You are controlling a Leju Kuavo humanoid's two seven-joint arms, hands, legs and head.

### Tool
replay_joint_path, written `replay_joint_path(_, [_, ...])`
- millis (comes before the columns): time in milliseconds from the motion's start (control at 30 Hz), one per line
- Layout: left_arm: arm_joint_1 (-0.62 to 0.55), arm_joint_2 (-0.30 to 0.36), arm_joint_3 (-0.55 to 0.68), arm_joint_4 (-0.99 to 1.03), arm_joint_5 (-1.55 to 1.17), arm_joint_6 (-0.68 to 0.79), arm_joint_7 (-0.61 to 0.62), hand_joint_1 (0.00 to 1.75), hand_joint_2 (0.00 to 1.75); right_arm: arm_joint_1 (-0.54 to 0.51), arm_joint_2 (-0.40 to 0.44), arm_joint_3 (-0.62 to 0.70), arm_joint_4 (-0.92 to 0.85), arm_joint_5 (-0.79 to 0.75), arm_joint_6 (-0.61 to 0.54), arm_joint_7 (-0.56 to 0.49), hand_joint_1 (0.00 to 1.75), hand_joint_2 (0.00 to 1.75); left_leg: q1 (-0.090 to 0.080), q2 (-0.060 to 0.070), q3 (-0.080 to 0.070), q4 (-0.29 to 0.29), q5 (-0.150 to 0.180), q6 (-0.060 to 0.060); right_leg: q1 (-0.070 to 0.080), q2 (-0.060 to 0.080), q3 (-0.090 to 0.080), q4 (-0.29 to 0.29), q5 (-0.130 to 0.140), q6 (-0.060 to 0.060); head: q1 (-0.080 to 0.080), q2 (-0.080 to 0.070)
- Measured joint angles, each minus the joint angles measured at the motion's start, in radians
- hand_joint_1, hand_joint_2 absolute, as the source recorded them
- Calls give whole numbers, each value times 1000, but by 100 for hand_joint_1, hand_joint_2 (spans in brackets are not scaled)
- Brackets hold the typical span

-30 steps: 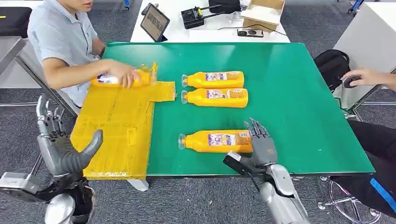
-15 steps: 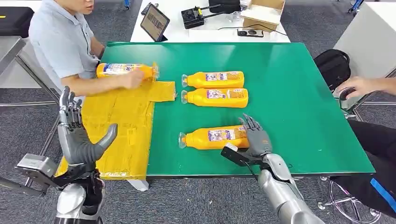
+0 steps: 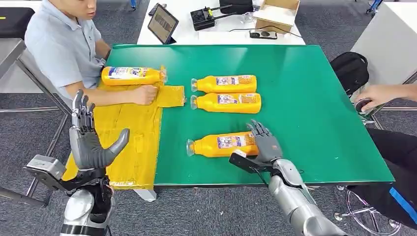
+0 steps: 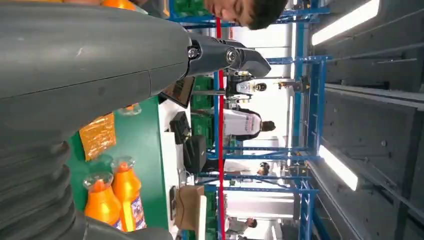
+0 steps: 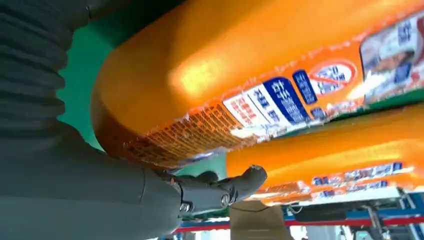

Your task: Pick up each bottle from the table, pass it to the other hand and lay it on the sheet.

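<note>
One orange juice bottle (image 3: pixel 132 75) already lies at the far edge of the yellow sheet (image 3: pixel 123 132), beside a person's hand (image 3: pixel 146 94). Three are left on the green desk (image 3: pixel 305 98): a far pair (image 3: pixel 226 93), and the nearest bottle (image 3: pixel 221 145), whose base the right robot hand (image 3: pixel 263 145) is open beside, not yet lifted. The left robot hand (image 3: pixel 91 142) waits open and empty over the sheet's near edge.

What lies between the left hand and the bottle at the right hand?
In the head view, the yellow sheet and bare green table separate the left hand from the nearest bottle.

One bottle (image 3: pixel 132 75) lies on the sheet (image 3: pixel 125 135); three bottles (image 3: pixel 225 93) lie right of it.
</note>
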Motion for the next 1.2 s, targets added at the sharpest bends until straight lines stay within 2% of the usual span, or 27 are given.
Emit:
replay_joint_path(33, [-3, 0, 0, 3, 0, -1, 2, 0, 175, -4, 0, 6, 6, 5, 8, -1, 155, 175, 0, 0, 0, 0, 0, 0, 0, 0, 0, 0, 0, 0, 0, 0])
replay_joint_path(67, [-7, 0, -1, 6, 1, -2, 3, 0, 175, -8, 1, 10, 10, 8, 11, -1, 173, 175, 0, 0, 0, 0, 0, 0, 0, 0, 0, 0, 0, 0, 0, 0])
replay_joint_path(233, [-15, 0, -3, 23, 10, -2, 8, 0, 175, -31, 8, 34, 45, 14, 68, 13, 175, 175, 0, 2, 2, 0, 0, 0, 0, 1, 1, 0, 0, 0, 0, 0])
replay_joint_path(467, [-16, 4, -2, 31, 12, -2, 17, 0, 175, -124, 10, 69, 113, 22, 282, 178, 175, 175, 0, 4, 12, 0, -2, -1, 0, 4, 8, -1, 0, 0, 0, 0])
replay_joint_path(533, [-16, 5, -2, 36, -3, -15, 27, 0, 175, -139, 10, 73, 128, 4, 323, 194, 175, 175, 0, 4, 17, 0, -3, -1, 0, 4, 3, -1, -1, -1, 1, 0])
replay_joint_path(633, [-15, 14, -4, 53, -32, -37, 35, 0, 175, -153, 10, 71, 141, -30, 351, 194, 175, 175, 0, 3, 18, 0, -4, -1, 0, 4, 6, -1, -1, 0, 0, 0])
replay_joint_path(667, [-15, 15, -5, 57, -34, -37, 35, 0, 175, -155, 10, 70, 143, -33, 354, 194, 175, 175, 0, 3, 18, 0, -4, -1, 0, 4, 15, -1, 0, 0, 1, 0])
replay_joint_path(1000, [-15, 26, -8, 77, -41, -38, 35, 0, 175, -165, 10, 68, 158, -47, 365, 194, 175, 175, 0, 3, 21, 0, -3, 0, 0, 4, 17, -2, 0, 0, 1, 0])
replay_joint_path(1100, [-15, 29, -8, 83, -50, -42, 35, 0, 175, -166, 8, 63, 160, -102, 401, 154, 175, 175, 0, 3, 22, 0, -3, 0, 0, 4, 18, -2, 0, 0, 0, 0])
replay_joint_path(1200, [-14, 30, -8, 87, -52, -52, 31, 0, 175, -153, 7, 43, 160, -184, 428, 55, 175, 175, 0, 4, 22, 0, -3, 0, 0, 5, 18, -2, 0, 0, 0, 0])
